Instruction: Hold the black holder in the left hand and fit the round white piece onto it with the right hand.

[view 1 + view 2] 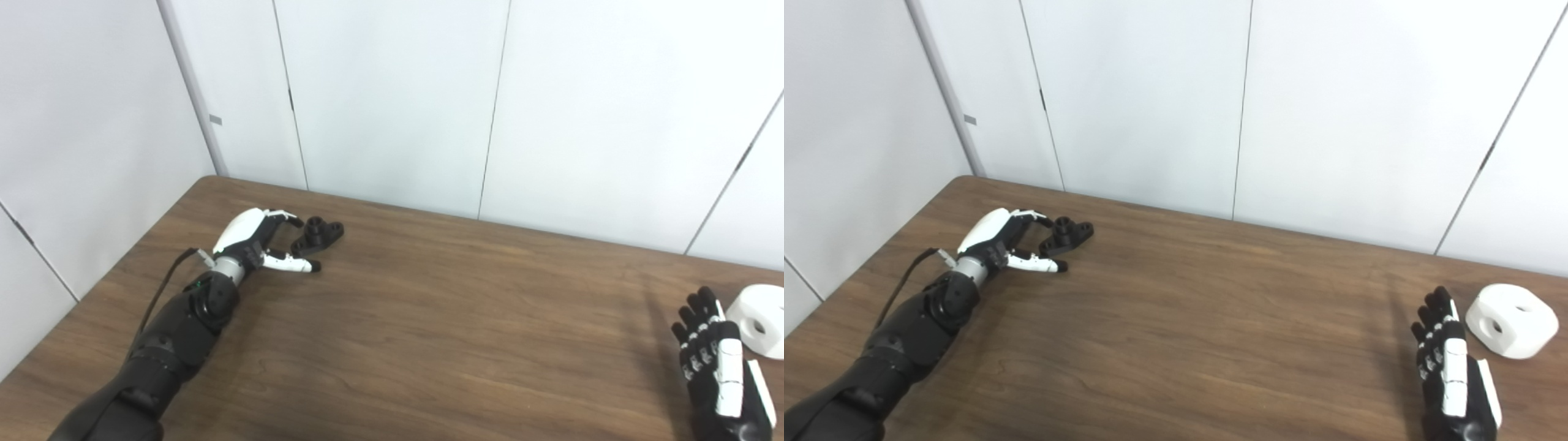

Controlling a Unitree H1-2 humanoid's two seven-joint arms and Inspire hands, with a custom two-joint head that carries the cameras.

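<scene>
The black holder point(318, 236) lies on the wooden table point(429, 318) at the far left; it also shows in the right eye view point(1067, 236). My left hand point(260, 242) is open right beside it, fingers above and thumb below its left end, not closed on it. The round white piece point(1511, 320) with a hole in its side rests on the table at the far right. My right hand point(1448, 367) is open and empty, fingers stretched flat, just left of the white piece and apart from it.
White wall panels point(392, 104) stand behind the table's back edge. The table's left edge runs close to my left arm point(165, 343). A wide stretch of bare wood separates the two hands.
</scene>
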